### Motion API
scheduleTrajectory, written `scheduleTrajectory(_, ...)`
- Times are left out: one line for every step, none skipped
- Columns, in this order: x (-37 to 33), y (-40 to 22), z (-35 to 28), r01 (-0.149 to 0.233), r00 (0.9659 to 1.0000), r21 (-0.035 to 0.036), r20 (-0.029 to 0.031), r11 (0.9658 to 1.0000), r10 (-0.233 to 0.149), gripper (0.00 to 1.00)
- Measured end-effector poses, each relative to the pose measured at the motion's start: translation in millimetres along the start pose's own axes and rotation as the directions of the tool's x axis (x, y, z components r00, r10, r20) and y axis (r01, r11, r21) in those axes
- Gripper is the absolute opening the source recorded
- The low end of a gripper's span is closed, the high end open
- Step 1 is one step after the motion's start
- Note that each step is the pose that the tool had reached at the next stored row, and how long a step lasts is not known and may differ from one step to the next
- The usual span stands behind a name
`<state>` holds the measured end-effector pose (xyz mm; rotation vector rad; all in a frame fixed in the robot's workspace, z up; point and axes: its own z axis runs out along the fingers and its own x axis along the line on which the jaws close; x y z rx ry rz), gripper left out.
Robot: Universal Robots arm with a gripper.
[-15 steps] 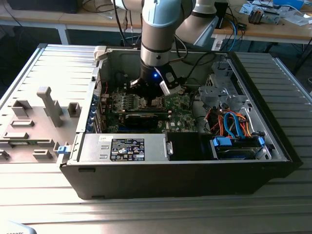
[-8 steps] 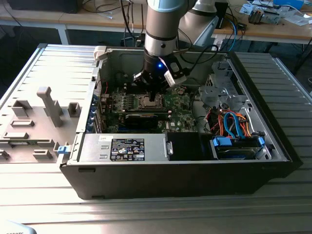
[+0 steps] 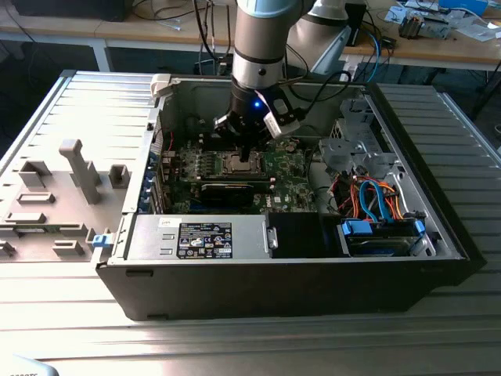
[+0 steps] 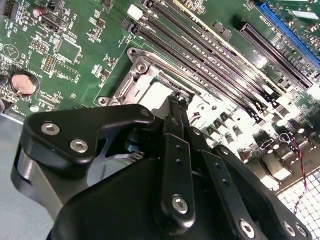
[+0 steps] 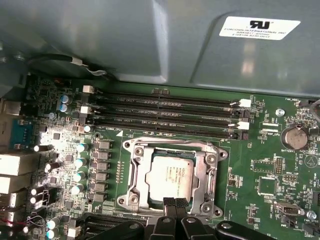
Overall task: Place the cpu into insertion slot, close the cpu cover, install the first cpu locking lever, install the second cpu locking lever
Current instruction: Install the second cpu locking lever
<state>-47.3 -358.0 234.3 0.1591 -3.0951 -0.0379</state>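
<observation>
The cpu (image 5: pixel 169 175), a silvery-grey square, lies flat in the insertion slot (image 5: pixel 172 150) on the green board. The cpu cover (image 5: pixel 141 176), a silvery frame with a square window, lies down around it. My gripper (image 5: pixel 175 202) is shut, its two black fingertips pressed together with nothing between them. The tips stand at the cpu's edge, on the side away from the memory slots. In the second wrist view the gripper (image 4: pixel 176 99) points down at the cpu (image 4: pixel 151 95). In the exterior view the gripper (image 3: pixel 246 155) hangs straight over the insertion slot (image 3: pixel 237 163) inside the open computer case.
Long black memory slots (image 5: pixel 165 115) run beside the socket. A grey case wall (image 5: pixel 125 35) rises just behind them. A black card (image 3: pixel 227 190) lies along the board. A power supply (image 3: pixel 203 237) and a drive bay with blue and orange cables (image 3: pixel 376 207) crowd the case.
</observation>
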Motion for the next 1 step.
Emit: scheduleTrajectory(0.0, 0.0, 0.0, 0.0, 1.0, -0.0002, 0.0001, 1.0, 0.0, 0.11)
